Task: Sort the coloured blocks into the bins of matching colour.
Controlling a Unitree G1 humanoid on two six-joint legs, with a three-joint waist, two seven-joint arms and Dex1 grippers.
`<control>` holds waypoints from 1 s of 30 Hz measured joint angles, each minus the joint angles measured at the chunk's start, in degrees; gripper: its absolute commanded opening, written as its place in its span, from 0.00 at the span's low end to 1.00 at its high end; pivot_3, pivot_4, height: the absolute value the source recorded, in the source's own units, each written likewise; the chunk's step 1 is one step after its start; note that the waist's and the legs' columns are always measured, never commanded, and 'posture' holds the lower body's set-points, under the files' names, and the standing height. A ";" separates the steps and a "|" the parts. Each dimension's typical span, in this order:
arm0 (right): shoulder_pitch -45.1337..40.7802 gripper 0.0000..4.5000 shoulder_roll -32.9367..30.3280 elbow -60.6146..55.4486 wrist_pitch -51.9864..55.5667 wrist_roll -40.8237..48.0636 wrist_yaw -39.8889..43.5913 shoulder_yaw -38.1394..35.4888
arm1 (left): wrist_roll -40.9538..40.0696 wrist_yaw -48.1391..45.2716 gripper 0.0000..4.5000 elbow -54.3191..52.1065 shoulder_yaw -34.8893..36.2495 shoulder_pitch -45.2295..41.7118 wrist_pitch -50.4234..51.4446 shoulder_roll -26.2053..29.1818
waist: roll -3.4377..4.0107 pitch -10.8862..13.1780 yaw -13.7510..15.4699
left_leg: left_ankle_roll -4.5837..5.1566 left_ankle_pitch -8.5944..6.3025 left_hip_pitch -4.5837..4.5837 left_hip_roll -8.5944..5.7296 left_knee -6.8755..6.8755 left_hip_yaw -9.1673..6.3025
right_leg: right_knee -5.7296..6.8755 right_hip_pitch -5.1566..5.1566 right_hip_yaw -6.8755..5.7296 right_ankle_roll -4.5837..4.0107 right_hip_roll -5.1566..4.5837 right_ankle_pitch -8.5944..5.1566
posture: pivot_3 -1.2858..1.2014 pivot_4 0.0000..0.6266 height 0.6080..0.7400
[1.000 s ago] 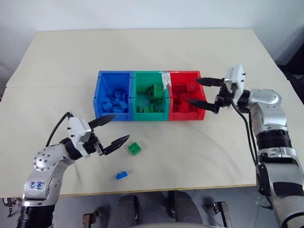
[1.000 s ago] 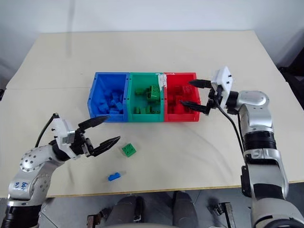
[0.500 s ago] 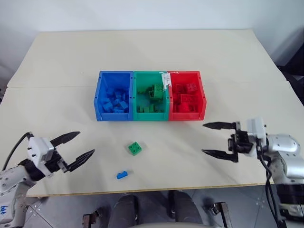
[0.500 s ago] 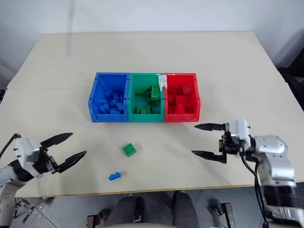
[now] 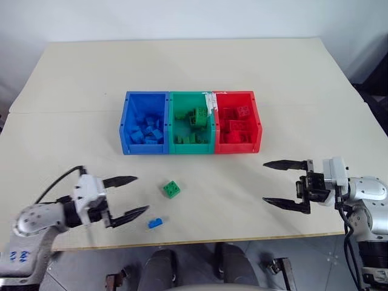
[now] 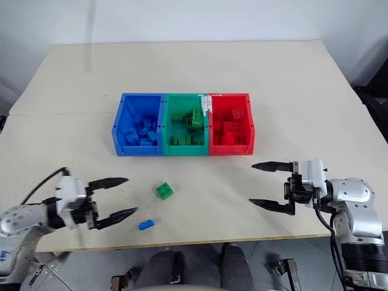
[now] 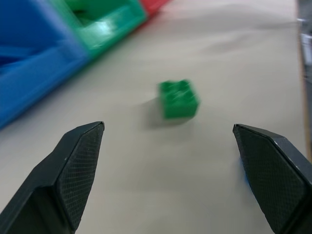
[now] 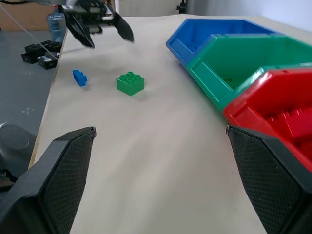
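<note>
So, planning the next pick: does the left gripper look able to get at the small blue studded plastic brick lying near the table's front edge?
Probably yes. The left gripper is open beside the small blue studded plastic brick, with bare table between them; the green brick sits off to one side.

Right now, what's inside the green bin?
The green bin holds several green blocks, piled toward its right and front. How many there are is unclear: they overlap, and the front wall hides the lowest part of the floor.
</note>
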 measured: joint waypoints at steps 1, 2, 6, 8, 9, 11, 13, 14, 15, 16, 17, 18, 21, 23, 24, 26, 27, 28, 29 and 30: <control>0.07 1.00 0.00 -0.89 0.31 0.00 -0.35 0.20 | 0.71 1.92 1.00 -0.92 -2.04 -1.67 1.83 -0.76 | 0.00 0.00 0.01 | 0.00 0.00 0.00 -0.03 0.01 0.00 | 0.01 0.00 0.00 0.00 0.01 0.00 | 0.52 0.24 1.00; 0.09 1.00 0.00 -1.52 0.63 0.01 -0.59 0.34 | 1.35 3.24 1.00 -1.68 -3.30 -2.48 3.00 -1.32 | 0.00 0.00 0.01 | 0.00 0.00 0.00 -0.04 0.01 0.00 | 0.01 0.00 0.00 0.00 0.03 0.00 | 0.52 0.24 1.00; 0.48 1.00 0.03 -4.89 2.14 0.22 -2.40 1.37 | 5.87 11.35 1.00 -4.12 -10.44 -6.16 9.44 -4.73 | 0.00 0.00 -0.13 | -0.01 0.01 0.00 -0.05 0.03 0.01 | 0.00 0.00 0.01 0.00 0.10 0.00 | 0.52 0.24 1.00; 0.59 1.00 0.13 -6.33 2.54 0.55 -3.18 1.76 | 7.83 13.74 1.00 -4.21 -12.32 -6.70 11.25 -5.08 | 0.00 0.00 -0.23 | -0.03 0.01 0.02 -0.04 0.03 0.01 | 0.00 0.00 0.01 0.00 0.14 0.00 | 0.52 0.24 1.00; 0.63 1.00 0.17 -7.10 2.86 0.71 -3.65 1.86 | 8.71 14.71 1.00 -4.21 -12.99 -6.80 11.90 -5.22 | 0.00 0.00 -0.20 | -0.03 0.02 0.01 -0.04 0.03 0.01 | 0.00 0.00 0.01 0.00 0.13 0.00 | 0.52 0.24 1.00; 0.69 1.00 0.32 -8.74 3.56 1.29 -4.55 2.02 | 9.95 16.27 1.00 -4.20 -13.88 -6.83 13.14 -5.57 | 0.00 0.00 -0.07 | -0.03 0.02 0.00 -0.04 0.07 0.00 | 0.00 0.00 0.01 0.00 0.12 0.00 | 0.52 0.24 1.00; 1.05 1.00 0.34 -9.69 3.68 1.69 -4.91 2.04 | 10.83 17.11 0.96 -4.18 -14.27 -7.10 13.49 -5.87 | 0.00 0.00 0.01 | -0.02 0.01 0.00 -0.04 0.10 -0.03 | 0.01 0.01 0.01 0.00 0.10 0.00 | 0.52 0.24 1.00; 1.35 1.00 0.34 -10.01 3.68 1.84 -4.99 2.05 | 11.23 17.45 0.91 -4.14 -14.30 -7.38 13.70 -5.94 | 0.00 0.00 0.13 | -0.02 0.01 -0.01 -0.04 0.13 -0.05 | 0.02 0.01 0.01 0.00 0.10 0.00 | 0.52 0.24 1.00; 1.62 1.00 0.34 -10.12 3.68 1.93 -5.00 2.05 | 11.39 17.60 0.88 -4.00 -14.29 -7.67 13.93 -5.93 | 0.00 0.00 0.31 | -0.02 0.01 -0.01 -0.04 0.15 -0.06 | 0.03 0.01 0.01 0.00 0.10 0.00 | 0.52 0.24 1.00; 1.89 1.00 0.34 -10.14 3.67 1.96 -5.00 2.05 | 11.44 17.68 0.81 -3.94 -14.29 -7.83 14.08 -5.93 | 0.00 0.00 0.49 | -0.02 0.01 -0.01 -0.04 0.18 -0.06 | 0.05 0.01 0.01 0.00 0.09 0.00 | 0.52 0.24 1.00; 2.16 1.00 0.34 -10.13 3.66 1.97 -4.99 2.05 | 11.52 17.65 0.75 -3.85 -14.29 -7.91 14.09 -5.91 | 0.00 0.00 0.67 | -0.02 0.01 -0.01 -0.04 0.19 -0.06 | 0.05 0.01 0.01 0.00 0.09 0.00 | 0.52 0.24 1.00; 2.33 1.00 0.34 -10.11 3.61 1.96 -4.98 2.05 | 11.57 17.47 0.68 -3.72 -14.28 -8.02 14.07 -5.83 | 0.00 0.00 0.95 | -0.02 0.01 -0.01 -0.04 0.20 -0.06 | 0.05 0.01 0.01 0.00 0.09 0.00 | 0.52 0.24 1.00; 2.30 1.00 0.37 -9.81 3.27 1.93 -4.98 2.05 | 11.52 16.77 0.49 -2.77 -14.28 -8.30 13.27 -5.87 | 0.00 0.00 1.16 | -0.01 0.00 -0.01 -0.03 0.25 -0.06 | 0.06 0.01 0.01 0.00 0.09 0.00 | 0.52 0.24 1.00; 2.18 1.00 0.56 -9.39 3.14 1.86 -5.00 2.07 | 11.41 16.14 0.34 -1.92 -14.27 -8.84 12.60 -6.14 | 0.00 0.00 1.18 | -0.01 0.00 -0.01 -0.04 0.29 -0.07 | 0.07 0.01 0.01 0.00 0.09 0.00 | 0.52 0.24 1.00; 2.00 1.00 0.78 -9.14 3.02 1.81 -5.02 2.10 | 11.27 15.68 0.32 -1.55 -14.29 -9.03 12.15 -6.59 | 0.00 0.00 1.18 | -0.01 0.00 -0.02 -0.04 0.31 -0.07 | 0.07 0.01 0.01 0.00 0.08 0.00 | 0.52 0.24 1.00; 1.74 1.00 1.35 -8.52 2.39 1.65 -5.15 2.11 | 10.35 14.31 0.32 -0.62 -14.37 -10.02 10.25 -8.25 | 0.00 0.00 1.26 | 0.00 -0.01 -0.05 -0.04 0.38 -0.07 | 0.09 0.01 0.01 0.00 0.07 0.00 | 0.52 0.24 1.00; 1.47 1.00 1.55 -8.23 2.15 1.56 -5.26 2.20 | 9.91 13.80 0.32 -0.11 -14.34 -10.89 9.27 -8.89 | 0.00 0.00 1.34 | 0.00 -0.01 -0.09 -0.04 0.49 -0.07 | 0.10 0.01 -0.01 0.00 0.08 0.00 | 0.52 0.24 1.00; 1.29 1.00 1.61 -7.94 1.98 1.31 -5.47 2.20 | 9.51 12.89 0.32 0.64 -14.34 -12.27 8.20 -9.06 | 0.00 0.00 1.40 | 0.00 -0.03 -0.12 -0.04 0.57 -0.06 | 0.10 0.01 -0.04 0.00 0.08 0.00 | 0.52 0.24 1.00; 1.21 1.00 1.61 -7.58 1.87 1.08 -5.72 2.18 | 9.27 12.26 0.32 1.39 -14.19 -14.33 7.15 -9.21 | 0.00 0.00 1.48 | 0.00 -0.03 -0.13 -0.04 0.64 -0.05 | 0.09 0.02 -0.05 0.00 0.07 0.00 | 0.52 0.24 1.00; 1.17 1.00 1.63 -7.33 1.70 0.87 -5.94 2.17 | 8.87 11.80 0.32 2.55 -13.95 -16.96 6.56 -9.55 | 0.00 0.00 1.55 | 0.00 -0.03 -0.13 -0.05 0.70 -0.04 | 0.10 0.05 -0.06 0.00 0.07 0.00 | 0.52 0.24 1.00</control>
